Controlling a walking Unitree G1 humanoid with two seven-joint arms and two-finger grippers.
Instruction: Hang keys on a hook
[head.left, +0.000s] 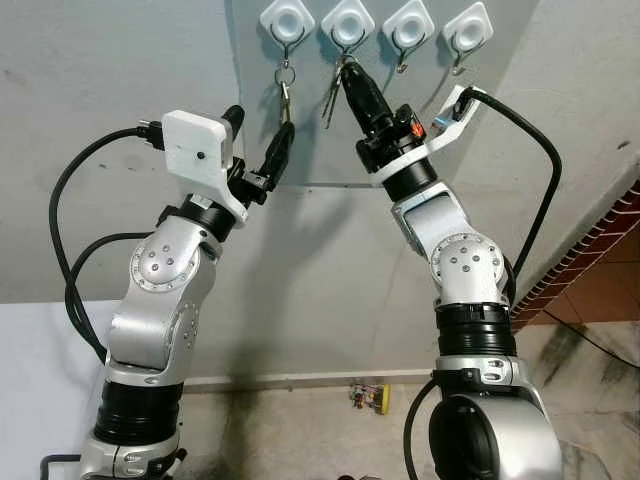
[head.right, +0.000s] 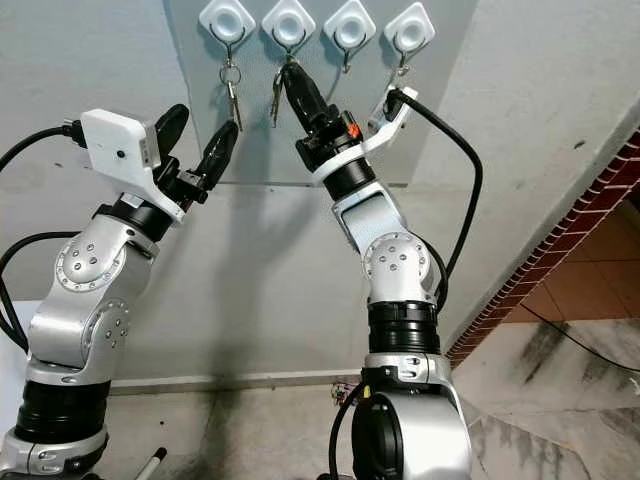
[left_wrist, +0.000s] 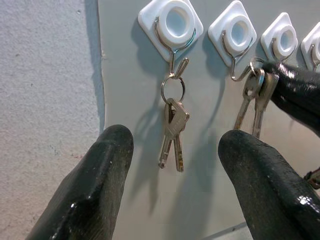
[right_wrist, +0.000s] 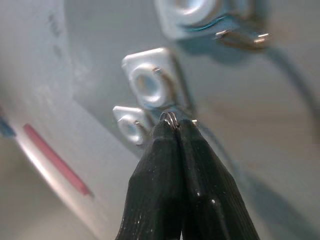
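Note:
Four white hooks sit in a row on a grey panel (head.left: 300, 150) on the wall. One bunch of keys (left_wrist: 172, 131) hangs free from the leftmost hook (left_wrist: 172, 22). My left gripper (head.left: 258, 130) is open just below and in front of it, one finger on each side, touching nothing. My right gripper (head.left: 347, 68) is raised to the second hook (head.left: 347, 22) and shut on the ring (right_wrist: 170, 118) of a second bunch of keys (head.left: 330, 95), whose keys dangle beside the fingers. The ring is at the hook's wire; whether it rests on it I cannot tell.
The two hooks on the right (head.left: 409, 25) (head.left: 467, 27) are bare. A brick wall edge (head.left: 590, 250) runs down the right side. A small coloured object (head.left: 370, 397) lies on the floor at the wall's foot. Black cables loop off both wrists.

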